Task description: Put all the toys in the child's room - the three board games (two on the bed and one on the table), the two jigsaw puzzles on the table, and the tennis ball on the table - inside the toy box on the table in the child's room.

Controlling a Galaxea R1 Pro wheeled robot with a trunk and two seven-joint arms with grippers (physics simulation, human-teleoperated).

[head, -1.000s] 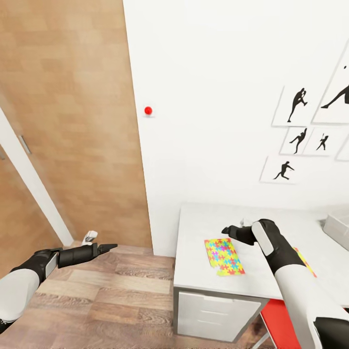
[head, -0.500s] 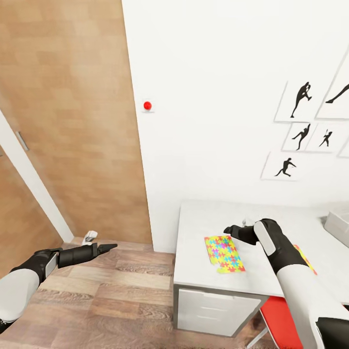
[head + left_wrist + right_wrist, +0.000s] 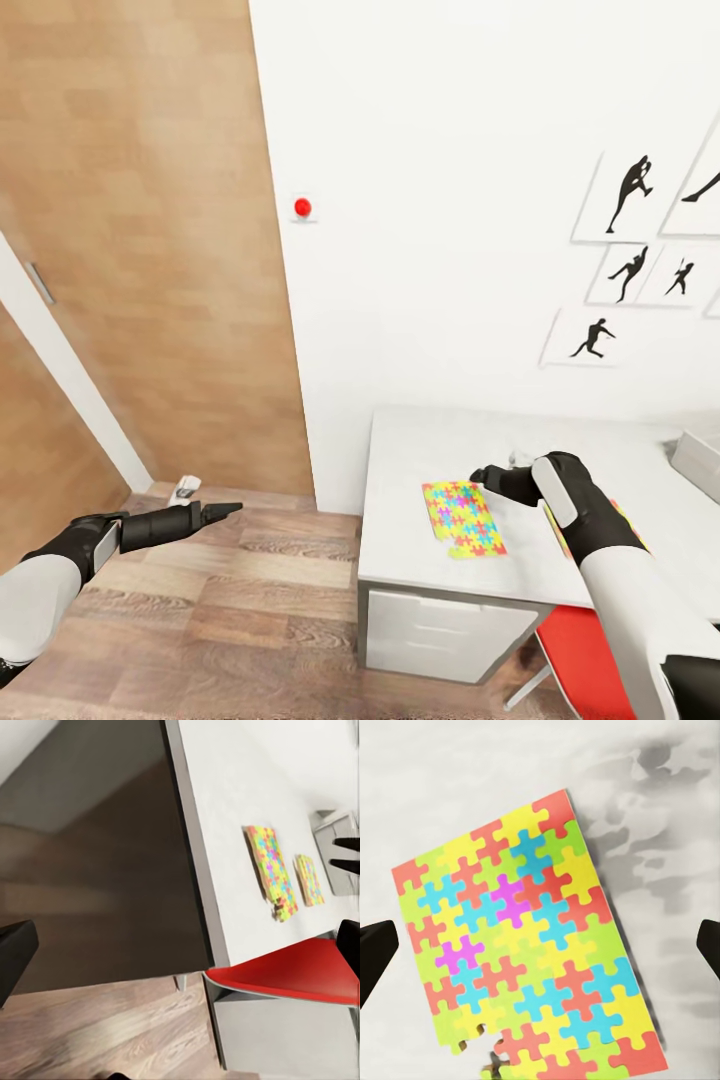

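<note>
A jigsaw puzzle (image 3: 462, 518) of yellow, pink, blue and green pieces lies flat near the left end of the table (image 3: 420, 450). My right gripper (image 3: 480, 478) hovers open just behind it; in the right wrist view the puzzle (image 3: 525, 945) lies between the spread fingers, untouched. A second jigsaw puzzle (image 3: 630, 527) peeks out from under my right forearm and also shows in the left wrist view (image 3: 307, 879). The toy box (image 3: 700, 460) sits at the table's right edge. My left gripper (image 3: 225, 510) hangs open over the wood floor, left of the table.
A red chair (image 3: 580, 660) is tucked under the table's near side, beside white drawers (image 3: 440, 630). A wooden door (image 3: 150, 250) stands to the left. The white wall behind the table carries framed silhouette pictures (image 3: 600, 340) and a red button (image 3: 302, 207).
The head view has shifted slightly. My right gripper has edged a little right and closer to the first puzzle. The left arm keeps its pose.
</note>
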